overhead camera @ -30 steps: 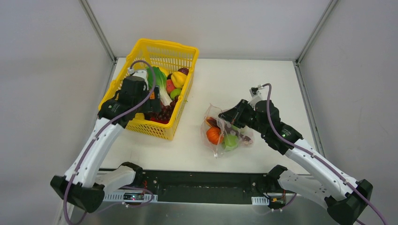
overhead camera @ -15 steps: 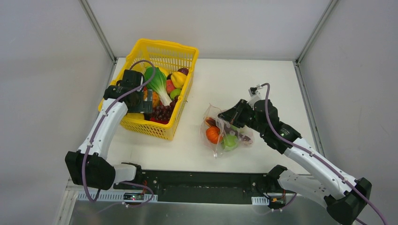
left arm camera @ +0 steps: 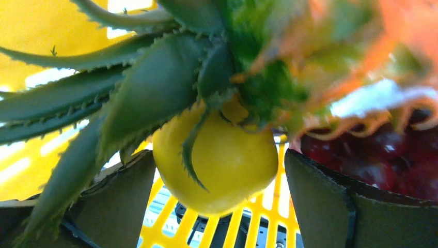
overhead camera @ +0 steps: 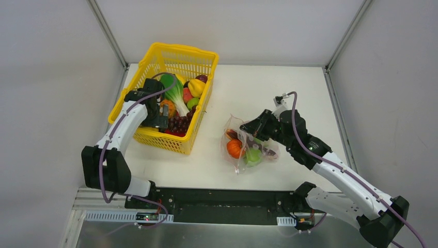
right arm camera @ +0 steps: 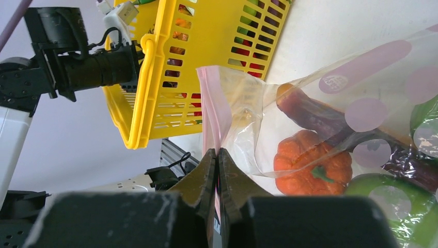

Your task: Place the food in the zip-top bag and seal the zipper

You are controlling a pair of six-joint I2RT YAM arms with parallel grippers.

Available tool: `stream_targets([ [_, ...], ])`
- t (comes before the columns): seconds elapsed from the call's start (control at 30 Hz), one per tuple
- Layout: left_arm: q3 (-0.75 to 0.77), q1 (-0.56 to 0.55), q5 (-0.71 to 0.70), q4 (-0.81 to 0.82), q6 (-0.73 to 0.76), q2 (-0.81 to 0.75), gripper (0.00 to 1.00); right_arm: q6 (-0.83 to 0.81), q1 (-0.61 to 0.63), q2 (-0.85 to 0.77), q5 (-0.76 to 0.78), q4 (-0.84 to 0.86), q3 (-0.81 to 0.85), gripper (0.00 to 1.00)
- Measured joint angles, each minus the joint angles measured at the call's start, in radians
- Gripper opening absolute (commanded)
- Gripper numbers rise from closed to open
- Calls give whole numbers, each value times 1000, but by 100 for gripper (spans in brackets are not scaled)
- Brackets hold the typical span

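The clear zip-top bag point(overhead camera: 247, 147) lies on the table with an orange pumpkin point(right arm camera: 310, 163), a green fruit point(right arm camera: 397, 206) and a purple eggplant point(right arm camera: 315, 116) inside. My right gripper point(right arm camera: 217, 152) is shut on the bag's pink zipper strip point(right arm camera: 210, 113) and holds the mouth up; it also shows in the top view point(overhead camera: 249, 129). My left gripper point(left arm camera: 217, 170) is open inside the yellow basket point(overhead camera: 155, 135), its fingers point(left arm camera: 124, 201) on either side of a yellow lemon point(left arm camera: 217, 160) under green pineapple leaves point(left arm camera: 150, 88). Dark red grapes point(left arm camera: 392, 160) lie to the right.
The basket holds more food: leafy greens point(overhead camera: 173, 93), a yellow bell pepper point(overhead camera: 196, 87), grapes point(overhead camera: 178, 124). Grey walls close in the white table point(overhead camera: 268, 88) on the left, back and right. The basket's near wall point(right arm camera: 155, 77) faces the bag.
My left arm has swung its elbow away from the left wall and its gripper has moved lower into the basket's near side. The right gripper and the bag have stayed still.
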Motion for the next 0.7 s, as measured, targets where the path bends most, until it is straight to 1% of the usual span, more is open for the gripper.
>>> stream_targets([
  [0.03, -2, 2, -6, -1, -1, 9, 94, 0, 0, 0, 0, 0, 0, 5],
  [0.07, -2, 5, -11, 0, -2, 24, 88, 0, 0, 0, 0, 0, 0, 5],
  [0.1, -2, 6, -20, 1, -3, 42, 80, 0, 0, 0, 0, 0, 0, 5],
  [0.17, -4, 6, -29, 4, -13, 66, 70, 0, 0, -2, 0, -1, 0, 5],
  [0.23, -10, 11, -28, 6, -16, 69, 63, 0, 0, -7, 0, -5, 0, 5],
  [0.37, -20, 11, -6, 11, -19, 23, 49, 0, 0, -23, 0, -11, 0, 5],
  [0.47, -20, 11, 37, 8, -14, -56, 43, 1, 0, -24, 1, -16, 0, 5],
  [0.53, -17, 11, 83, 10, -16, -117, 41, 3, 0, -24, 1, -15, 0, 5],
  [0.6, -9, 10, 134, 14, -11, -199, 37, 5, 0, -24, 0, -15, 0, 5],
  [0.7, 1, 11, 207, 19, -17, -309, 36, 6, 0, -24, 0, -14, 0, 5],
])
